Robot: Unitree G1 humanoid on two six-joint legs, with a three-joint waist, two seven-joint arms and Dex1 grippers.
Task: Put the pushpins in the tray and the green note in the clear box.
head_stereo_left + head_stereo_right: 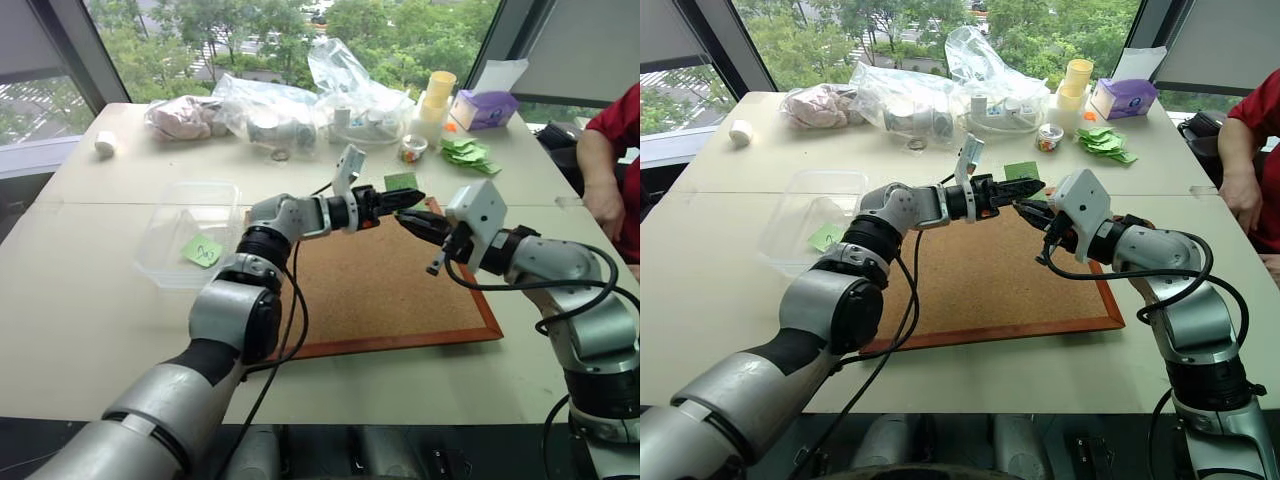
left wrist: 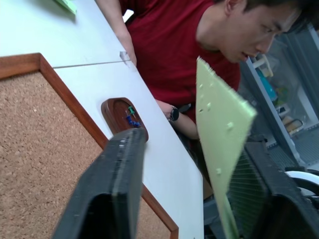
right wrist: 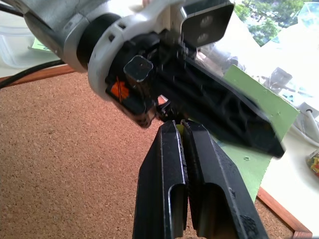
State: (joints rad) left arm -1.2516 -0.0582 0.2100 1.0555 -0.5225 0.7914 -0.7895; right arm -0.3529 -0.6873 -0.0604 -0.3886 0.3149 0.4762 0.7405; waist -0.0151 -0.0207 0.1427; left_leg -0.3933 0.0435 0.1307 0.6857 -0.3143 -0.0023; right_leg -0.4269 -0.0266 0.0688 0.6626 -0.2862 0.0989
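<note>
The green note point(image 1: 401, 182) hangs in the air over the far edge of the corkboard point(image 1: 380, 290). My left gripper point(image 1: 415, 198) reaches across from the left with its jaws apart around the note. The sheet point(image 2: 222, 124) lies along one finger, with a gap to the other. My right gripper point(image 3: 180, 124) is shut, its tips meeting the left gripper's and pinching a sliver of the green paper. The tray point(image 2: 110, 110) sits on the table just off the corkboard's edge, with pushpins point(image 2: 131, 117) in it. The clear box point(image 1: 170, 235) stands at the left.
Another green note point(image 1: 202, 250) lies inside the clear box. A person in a red shirt point(image 1: 612, 150) sits at the table's right side. Along the far edge are plastic bags point(image 1: 300, 105), yellow cups point(image 1: 437, 95), a purple box point(image 1: 485, 108) and a heap of green slips point(image 1: 468, 153).
</note>
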